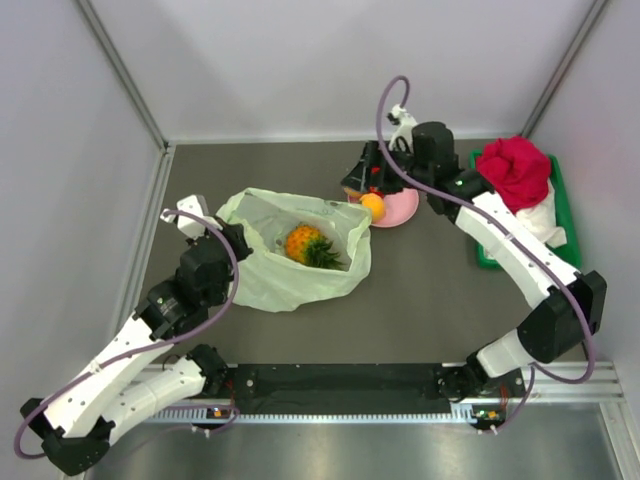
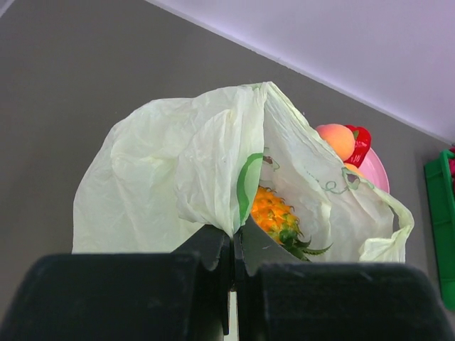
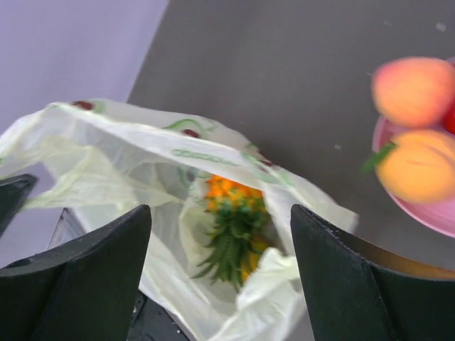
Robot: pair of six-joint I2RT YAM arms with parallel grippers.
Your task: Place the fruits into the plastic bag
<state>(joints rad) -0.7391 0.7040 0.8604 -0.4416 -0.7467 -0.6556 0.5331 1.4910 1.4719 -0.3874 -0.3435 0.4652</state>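
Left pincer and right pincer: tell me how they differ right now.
The left pincer is shut on the plastic bag at its rim; the right pincer is open and holds nothing. The left pincer touches the bag at its edge; the right pincer hangs clear of it, near the pink plate. Both are black, and both wrist views show the pineapple inside the bag.

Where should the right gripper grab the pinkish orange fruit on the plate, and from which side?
Grip across its round middle, coming down from above. The fruit is smooth and roundish with no stem showing, and another orange fruit and a red one crowd it on the plate, so the top looks like the clearest approach. The right gripper is open.
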